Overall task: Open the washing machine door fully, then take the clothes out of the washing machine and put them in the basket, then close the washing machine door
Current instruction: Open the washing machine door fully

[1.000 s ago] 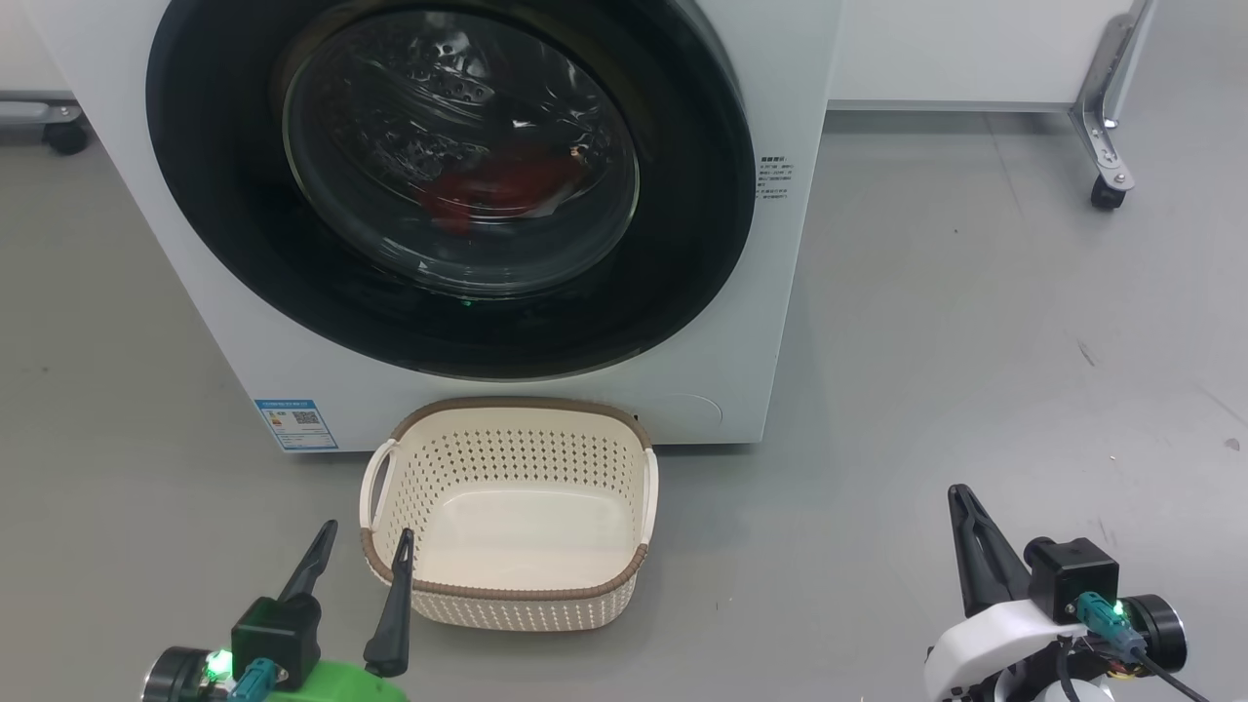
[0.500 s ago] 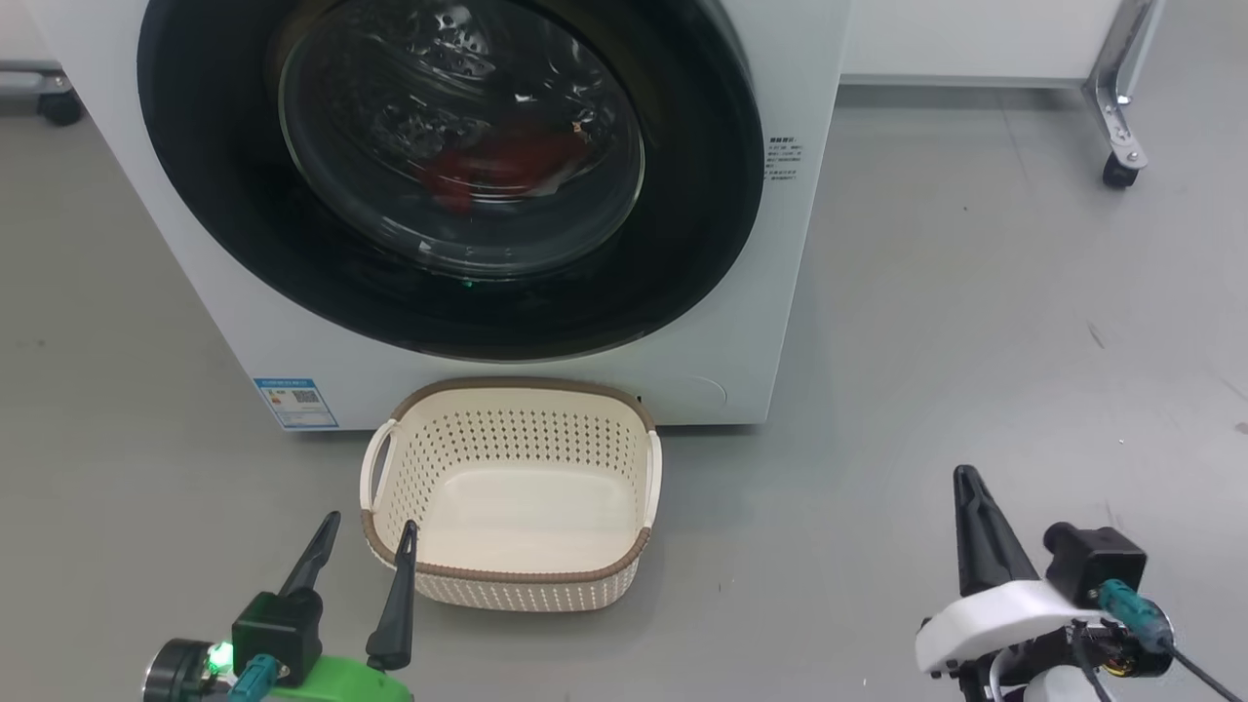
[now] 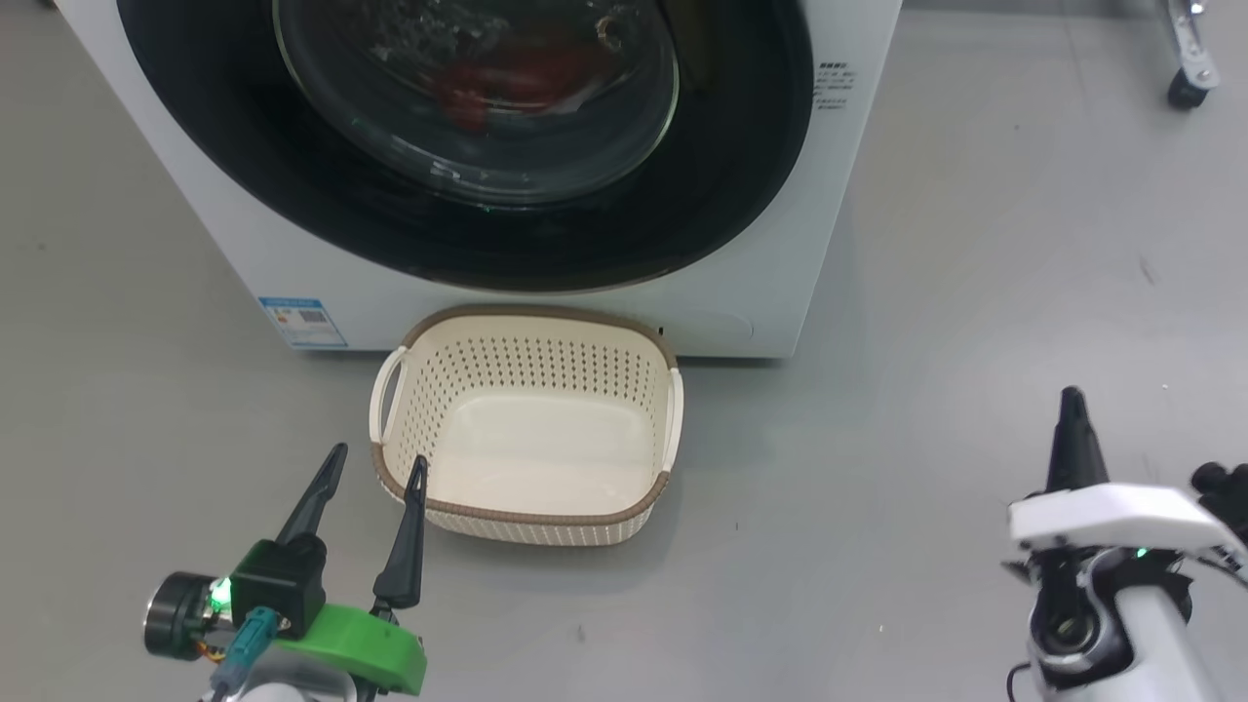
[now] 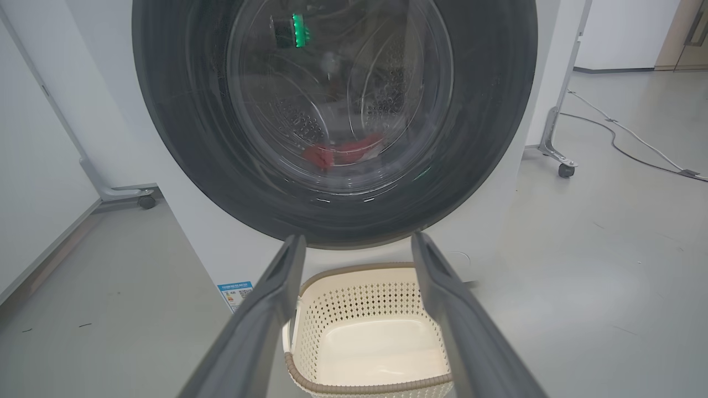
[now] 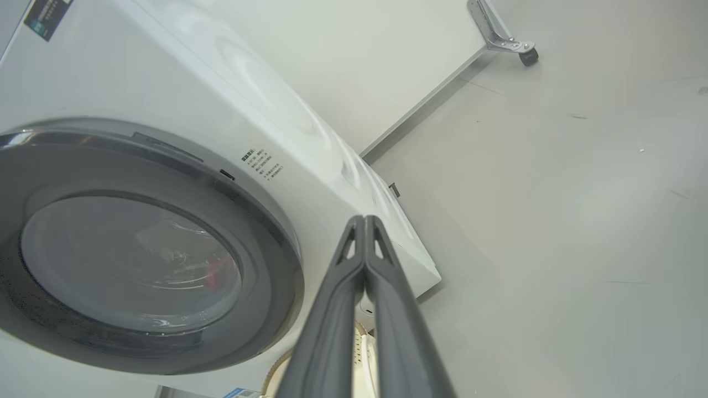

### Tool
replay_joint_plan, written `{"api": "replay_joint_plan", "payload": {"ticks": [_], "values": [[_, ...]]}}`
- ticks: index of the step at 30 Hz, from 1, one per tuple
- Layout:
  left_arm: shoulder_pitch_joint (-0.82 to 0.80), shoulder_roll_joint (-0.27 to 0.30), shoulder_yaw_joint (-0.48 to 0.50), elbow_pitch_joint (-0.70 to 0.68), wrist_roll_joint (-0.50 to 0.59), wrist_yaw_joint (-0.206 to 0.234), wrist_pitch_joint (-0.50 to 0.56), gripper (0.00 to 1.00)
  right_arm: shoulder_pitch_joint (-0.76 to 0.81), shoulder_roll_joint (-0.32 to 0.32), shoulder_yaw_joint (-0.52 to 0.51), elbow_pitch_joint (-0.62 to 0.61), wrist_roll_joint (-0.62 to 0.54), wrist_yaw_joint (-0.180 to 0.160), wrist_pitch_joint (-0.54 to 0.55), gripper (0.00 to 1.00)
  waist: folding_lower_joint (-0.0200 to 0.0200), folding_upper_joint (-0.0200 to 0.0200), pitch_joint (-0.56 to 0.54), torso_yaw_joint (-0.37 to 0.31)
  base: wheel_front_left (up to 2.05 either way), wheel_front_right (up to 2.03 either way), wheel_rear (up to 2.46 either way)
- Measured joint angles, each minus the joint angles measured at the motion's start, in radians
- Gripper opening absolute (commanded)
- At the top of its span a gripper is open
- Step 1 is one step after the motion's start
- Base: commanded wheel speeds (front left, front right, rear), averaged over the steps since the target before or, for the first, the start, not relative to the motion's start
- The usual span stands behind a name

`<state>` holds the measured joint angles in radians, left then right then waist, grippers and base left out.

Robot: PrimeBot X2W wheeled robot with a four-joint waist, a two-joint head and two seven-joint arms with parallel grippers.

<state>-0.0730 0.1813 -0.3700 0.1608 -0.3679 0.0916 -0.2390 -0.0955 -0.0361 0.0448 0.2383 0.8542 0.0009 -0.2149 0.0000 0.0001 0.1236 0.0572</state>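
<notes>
i'm seeing the washing machine door closed, lying up and left of my right gripper, whose fingers are pressing together on nothing, well apart from it. my left gripper is hanging wide open and empty just beside the basket. the red clothes are lying inside behind the door, and i'm judging the right arm nearer its right rim.

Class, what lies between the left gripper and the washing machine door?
The empty basket; the head and left wrist views both show it.
</notes>
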Motion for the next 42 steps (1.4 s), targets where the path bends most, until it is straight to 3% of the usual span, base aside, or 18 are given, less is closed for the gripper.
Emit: {"api": "replay_joint_plan", "payload": {"ticks": [7, 16, 31, 42], "values": [[-0.037, -0.001, 0.001, -0.028, 0.0, -0.008, 0.0, 1.0, -0.122, 0.0, -0.103, 0.001, 0.31, 0.042, 0.099, 0.0, 0.0, 0.0, 0.069, 0.027, 0.0, 0.0, 0.0], [-0.107, -0.007, -0.002, -0.048, 0.012, -0.027, -0.001, 1.0, -0.337, -0.009, -0.137, 0.001, 0.549, 0.033, 0.248, 0.0, 0.0, 0.0, 0.158, 0.065, 0.0, 0.0, 0.0], [-0.18, -0.037, -0.003, -0.054, 0.016, -0.054, -0.009, 1.0, -0.671, -0.052, -0.147, 0.063, 0.611, -0.074, 0.406, 0.0, 0.0, 0.0, 0.27, 0.142, 0.0, 0.0, 0.0], [-0.21, -0.045, -0.009, -0.039, 0.017, -0.069, -0.01, 1.0, -0.846, -0.131, -0.121, 0.166, 0.615, -0.118, 0.524, 0.0, 0.0, 0.0, 0.324, 0.19, 0.0, 0.0, 0.0]]}}
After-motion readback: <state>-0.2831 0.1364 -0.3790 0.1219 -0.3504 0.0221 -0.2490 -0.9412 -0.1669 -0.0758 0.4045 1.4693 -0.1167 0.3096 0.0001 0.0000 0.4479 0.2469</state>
